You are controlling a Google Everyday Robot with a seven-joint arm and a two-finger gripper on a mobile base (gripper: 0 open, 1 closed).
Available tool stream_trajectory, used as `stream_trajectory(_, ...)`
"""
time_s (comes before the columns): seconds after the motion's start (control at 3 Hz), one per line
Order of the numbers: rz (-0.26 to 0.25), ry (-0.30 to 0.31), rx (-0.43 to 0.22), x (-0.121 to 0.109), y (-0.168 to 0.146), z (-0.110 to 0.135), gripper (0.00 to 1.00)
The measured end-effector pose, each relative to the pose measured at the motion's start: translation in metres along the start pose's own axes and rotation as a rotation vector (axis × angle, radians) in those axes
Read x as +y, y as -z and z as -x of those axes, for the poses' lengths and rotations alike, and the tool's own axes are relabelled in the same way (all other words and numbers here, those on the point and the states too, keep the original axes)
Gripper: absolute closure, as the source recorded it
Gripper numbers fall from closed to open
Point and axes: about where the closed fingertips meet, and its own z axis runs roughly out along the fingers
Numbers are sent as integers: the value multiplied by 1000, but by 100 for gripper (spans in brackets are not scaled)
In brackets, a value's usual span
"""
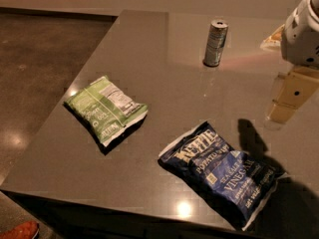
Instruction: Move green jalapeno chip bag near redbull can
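My tool hangs at the right edge above the counter. It is fully open, and it has hold of none of the 3 items. Below and left of it lies the dark-blue Kettle bag. The redbull can stands upright at the far side. The green jalapeno chip bag lies flat near the left edge, well apart from the can.

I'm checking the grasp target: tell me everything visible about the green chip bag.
The green chip bag is small, crinkled, light-green plastic with a white label panel and white lettering. It lies flat, askew, on the left of the table, touching nothing else. The gripper hangs at far right, clear of it.
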Motion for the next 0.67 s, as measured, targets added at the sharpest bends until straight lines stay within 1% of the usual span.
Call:
stream_trajectory(0.33,17,30,-40,-7,-10,23,0)
stream_trajectory(0.67,52,78,-113,-15,-32,65,0)
